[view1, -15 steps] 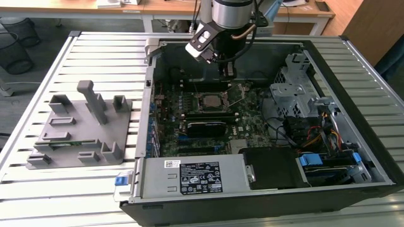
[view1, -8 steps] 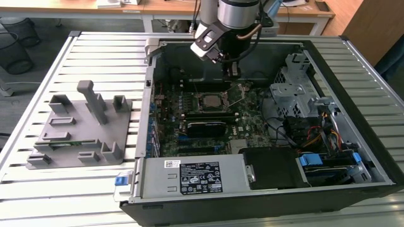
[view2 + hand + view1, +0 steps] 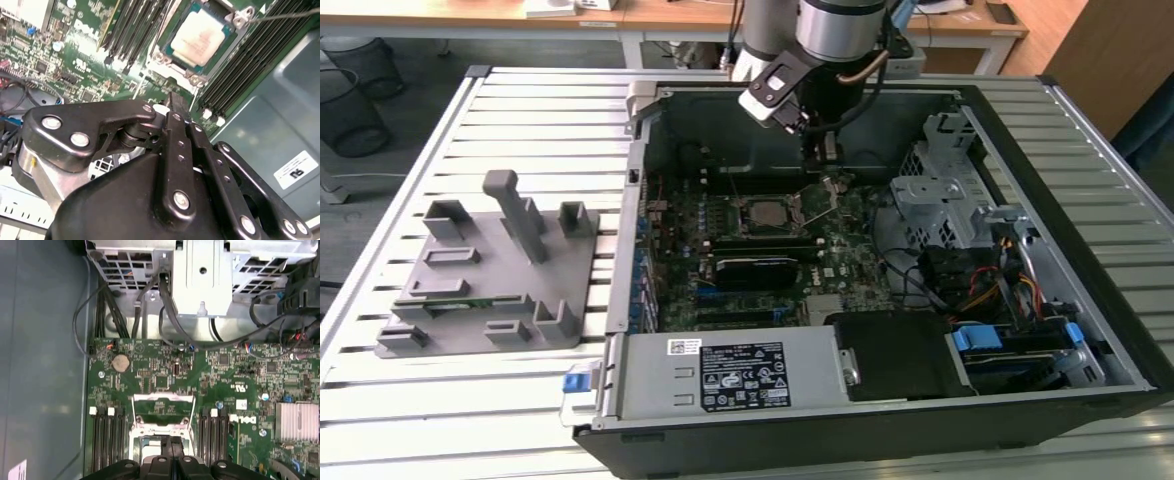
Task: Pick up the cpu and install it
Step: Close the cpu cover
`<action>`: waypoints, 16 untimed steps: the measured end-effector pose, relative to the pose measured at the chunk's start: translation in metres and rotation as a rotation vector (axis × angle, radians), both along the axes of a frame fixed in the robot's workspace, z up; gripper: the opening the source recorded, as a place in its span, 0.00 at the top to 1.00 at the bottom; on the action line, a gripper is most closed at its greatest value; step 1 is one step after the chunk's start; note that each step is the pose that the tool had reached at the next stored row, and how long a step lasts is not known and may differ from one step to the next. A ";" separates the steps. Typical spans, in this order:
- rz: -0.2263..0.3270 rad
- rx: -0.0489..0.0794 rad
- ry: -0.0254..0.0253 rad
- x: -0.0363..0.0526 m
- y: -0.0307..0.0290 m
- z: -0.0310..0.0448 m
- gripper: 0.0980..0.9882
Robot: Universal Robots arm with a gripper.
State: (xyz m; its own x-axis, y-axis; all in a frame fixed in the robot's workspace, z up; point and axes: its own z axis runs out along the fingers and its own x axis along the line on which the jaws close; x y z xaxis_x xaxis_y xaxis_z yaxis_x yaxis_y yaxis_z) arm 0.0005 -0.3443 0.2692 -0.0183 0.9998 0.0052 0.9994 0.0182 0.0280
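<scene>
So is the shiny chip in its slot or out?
In. The cpu lies flat inside the socket on the green motherboard, silver top up, in the second wrist view; the pincer is off it.

Silver arm (image 3: 841, 25), black pincer (image 3: 177, 102) links studded with shiny screws (image 3: 181, 199).

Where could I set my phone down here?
The slatted table is bare beyond the grey fixture and in front of it, on the exterior view's left. Inside the computer case it is crowded: motherboard, cables, gripper near the cpu.
</scene>
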 end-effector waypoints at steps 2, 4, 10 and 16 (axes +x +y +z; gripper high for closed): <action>0.000 0.000 0.0001 0.0024 0.0000 0.0000 0.99; 0.000 0.000 0.0002 0.0050 0.0000 0.0000 0.99; 0.000 0.000 0.0004 0.0122 0.0000 -0.0011 0.99; 0.000 0.000 0.0006 0.0195 0.0000 -0.0028 0.99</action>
State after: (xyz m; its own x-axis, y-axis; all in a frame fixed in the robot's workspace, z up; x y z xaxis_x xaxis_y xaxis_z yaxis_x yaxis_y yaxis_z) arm 0.0200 -0.3443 0.2664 -0.0183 0.9998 0.0049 0.9995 0.0181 0.0274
